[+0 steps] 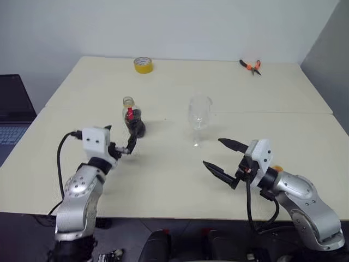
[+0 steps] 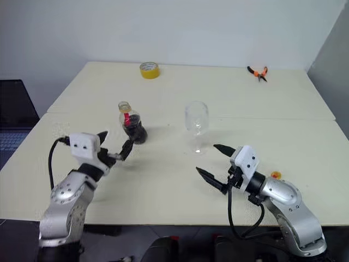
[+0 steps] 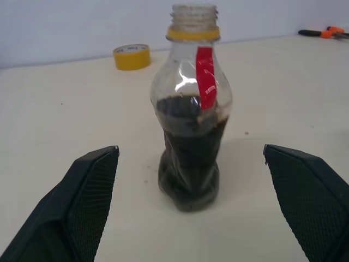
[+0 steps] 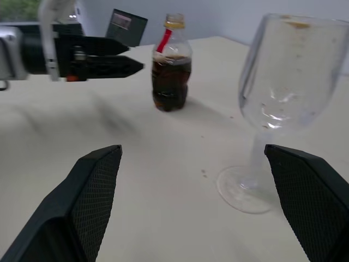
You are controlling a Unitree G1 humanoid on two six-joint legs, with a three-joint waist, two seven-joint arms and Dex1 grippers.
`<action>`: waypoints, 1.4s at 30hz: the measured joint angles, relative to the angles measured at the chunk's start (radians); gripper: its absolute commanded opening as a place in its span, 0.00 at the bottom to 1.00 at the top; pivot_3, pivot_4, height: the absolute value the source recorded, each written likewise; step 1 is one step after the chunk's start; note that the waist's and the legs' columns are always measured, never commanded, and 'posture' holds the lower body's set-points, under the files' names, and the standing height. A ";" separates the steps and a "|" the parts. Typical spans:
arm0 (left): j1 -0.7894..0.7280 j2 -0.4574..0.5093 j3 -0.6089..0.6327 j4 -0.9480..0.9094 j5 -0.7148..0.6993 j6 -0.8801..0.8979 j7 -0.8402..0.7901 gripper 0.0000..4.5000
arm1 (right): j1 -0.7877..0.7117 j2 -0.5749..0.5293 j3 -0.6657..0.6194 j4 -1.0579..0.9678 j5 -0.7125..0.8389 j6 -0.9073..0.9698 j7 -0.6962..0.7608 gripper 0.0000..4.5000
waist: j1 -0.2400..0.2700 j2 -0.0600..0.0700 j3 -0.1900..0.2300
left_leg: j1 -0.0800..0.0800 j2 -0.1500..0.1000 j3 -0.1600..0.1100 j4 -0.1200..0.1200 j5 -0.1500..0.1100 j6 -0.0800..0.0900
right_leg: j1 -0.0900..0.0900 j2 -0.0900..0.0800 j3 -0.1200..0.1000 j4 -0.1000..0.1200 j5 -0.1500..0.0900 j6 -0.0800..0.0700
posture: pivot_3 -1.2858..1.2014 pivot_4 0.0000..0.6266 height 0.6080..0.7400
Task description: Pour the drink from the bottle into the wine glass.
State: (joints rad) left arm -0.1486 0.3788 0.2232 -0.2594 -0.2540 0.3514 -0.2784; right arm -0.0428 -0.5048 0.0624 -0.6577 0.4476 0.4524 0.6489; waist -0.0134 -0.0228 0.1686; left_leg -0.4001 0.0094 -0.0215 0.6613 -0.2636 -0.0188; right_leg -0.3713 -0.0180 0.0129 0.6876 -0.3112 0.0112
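The bottle (image 1: 132,119) is standing uncapped toward the bench's (image 1: 180,180) left edge, the left hand (image 1: 120,143) gaping empty before it. Being thin, crushable plastic, half-full, it is wanting a gentle grip at the ribbed waist. The fragile wine glass (image 1: 199,118) is standing mid-bench, the right hand (image 1: 219,155) gaping empty nearby.

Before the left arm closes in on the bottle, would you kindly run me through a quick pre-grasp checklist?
1. Bottle upright on the table: ok.
2. Cap off, neck open for pouring: ok.
3. Left gripper jaws wide apart, bottle centred between them but not yet touched: ok.
4. Wine glass upright and empty, standing apart from the bottle: ok.
5. Right gripper jaws open, holding nothing, short of the glass: ok.
6. Drink fills roughly the lower half of the bottle; whether it fits the glass: cannot tell.
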 measured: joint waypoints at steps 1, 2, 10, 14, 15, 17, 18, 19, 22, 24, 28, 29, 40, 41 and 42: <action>-0.017 0.005 -0.004 0.020 0.009 -0.003 0.000 1.00 | -0.006 -0.004 -0.001 -0.013 0.012 0.011 0.002 0.99 | 0.001 0.000 0.000 | 0.000 0.000 0.000 0.000 0.000 0.000 | 0.000 0.000 0.000 0.000 0.000 0.000 | 0.52 0.24 1.00; -0.041 0.006 -0.011 0.052 0.017 -0.006 0.000 1.00 | -0.011 -0.012 -0.001 -0.025 0.024 0.022 0.003 0.99 | 0.000 0.000 0.000 | 0.000 0.000 0.000 0.000 0.000 0.000 | 0.000 0.000 0.000 0.000 0.000 0.000 | 0.52 0.24 1.00; -0.139 -0.024 -0.063 0.201 0.043 -0.033 -0.010 1.00 | -0.026 -0.049 -0.001 -0.056 0.068 0.065 0.005 0.99 | 0.007 0.000 0.000 | 0.000 0.000 0.000 0.000 0.000 0.000 | 0.000 0.000 0.000 -0.001 0.000 0.000 | 0.52 0.24 1.00; -0.176 -0.037 -0.078 0.275 0.053 -0.048 -0.008 1.00 | -0.046 -0.063 -0.003 -0.070 0.082 0.071 0.003 0.99 | 0.007 0.000 0.000 | 0.000 0.000 0.000 0.000 0.000 0.000 | 0.000 0.000 0.000 -0.001 0.000 0.000 | 0.52 0.24 1.00; -0.185 -0.042 -0.078 0.292 0.055 -0.056 -0.007 1.00 | -0.049 -0.065 -0.004 -0.076 0.083 0.073 0.001 0.99 | 0.008 0.000 0.000 | 0.000 0.000 0.000 0.000 0.000 0.000 | 0.000 0.000 0.000 -0.001 0.000 0.000 | 0.52 0.24 1.00; -0.209 -0.045 -0.078 0.332 0.059 -0.066 -0.005 1.00 | -0.049 -0.065 -0.004 -0.084 0.083 0.075 -0.001 0.99 | 0.009 0.000 0.000 | 0.000 0.000 0.000 0.000 0.000 0.000 | 0.000 0.000 0.000 -0.001 0.000 0.000 | 0.52 0.24 1.00; -0.218 -0.046 -0.078 0.349 0.061 -0.075 -0.002 1.00 | -0.049 -0.066 -0.004 -0.084 0.084 0.076 -0.001 0.99 | 0.009 -0.001 0.000 | 0.000 0.000 0.000 0.000 0.000 0.000 | 0.000 0.000 0.000 -0.001 0.000 0.000 | 0.52 0.24 1.00; -0.227 -0.049 -0.078 0.362 0.063 -0.082 0.000 1.00 | -0.049 -0.066 -0.004 -0.085 0.083 0.077 -0.002 0.99 | 0.009 -0.001 0.000 | 0.000 0.000 0.000 0.000 0.000 0.000 | 0.000 0.000 0.000 -0.001 0.000 0.000 | 0.52 0.24 1.00; -0.248 -0.053 -0.078 0.403 0.064 -0.103 0.003 1.00 | -0.049 -0.066 -0.004 -0.085 0.083 0.078 -0.005 0.99 | 0.009 -0.001 0.000 | 0.000 0.000 0.000 0.000 0.000 0.000 | 0.000 0.000 0.000 -0.001 0.000 0.000 | 0.52 0.24 1.00; -0.271 -0.057 -0.078 0.443 0.063 -0.114 0.003 1.00 | -0.052 -0.066 -0.004 -0.086 0.083 0.078 -0.011 0.99 | 0.010 -0.001 0.000 | -0.001 0.000 0.000 0.000 0.000 0.000 | 0.000 0.000 -0.001 -0.001 0.000 0.000 | 0.52 0.24 1.00; -0.308 -0.062 -0.078 0.505 0.057 -0.140 -0.016 0.79 | -0.057 -0.066 -0.003 -0.088 0.082 0.078 -0.020 1.00 | 0.010 -0.001 0.000 | -0.001 0.000 0.000 0.000 0.000 0.000 | 0.000 0.000 0.000 -0.001 0.000 0.000 | 0.52 0.24 1.00; -0.310 -0.062 -0.077 0.511 0.056 -0.143 -0.018 0.71 | -0.057 -0.066 -0.003 -0.088 0.082 0.079 -0.021 1.00 | 0.010 -0.001 0.000 | -0.001 0.000 0.000 0.000 0.000 0.000 | 0.000 0.000 0.000 -0.001 0.000 0.000 | 0.52 0.24 1.00; -0.316 -0.061 -0.066 0.550 0.054 -0.169 -0.050 0.16 | -0.061 -0.066 -0.002 -0.088 0.081 0.079 -0.042 1.00 | 0.010 -0.001 0.000 | -0.001 0.000 0.000 0.000 0.000 0.000 | 0.000 0.000 -0.001 -0.001 0.000 0.000 | 0.52 0.24 1.00; -0.318 -0.060 -0.066 0.550 0.055 -0.172 -0.058 0.16 | -0.061 -0.066 -0.002 -0.088 0.080 0.079 -0.043 1.00 | 0.010 -0.001 0.000 | -0.001 0.000 0.000 0.000 0.000 0.000 | 0.000 0.000 -0.001 -0.001 0.000 0.000 | 0.52 0.24 1.00; -0.321 -0.058 -0.070 0.550 0.059 -0.180 -0.063 0.15 | -0.061 -0.065 -0.002 -0.088 0.080 0.078 -0.044 1.00 | 0.010 -0.001 0.000 | -0.001 0.000 0.000 0.000 0.000 0.000 | 0.000 0.000 -0.001 -0.001 0.000 0.000 | 0.52 0.24 1.00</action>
State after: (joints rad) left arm -0.4692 0.3210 0.1534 0.2904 -0.1949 0.1711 -0.3409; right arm -0.1040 -0.5696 0.0606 -0.7460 0.5274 0.5309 0.6046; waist -0.0030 -0.0240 0.1689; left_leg -0.4011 0.0095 -0.0216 0.6617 -0.2634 -0.0191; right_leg -0.3718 -0.0180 0.0124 0.6868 -0.3110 0.0114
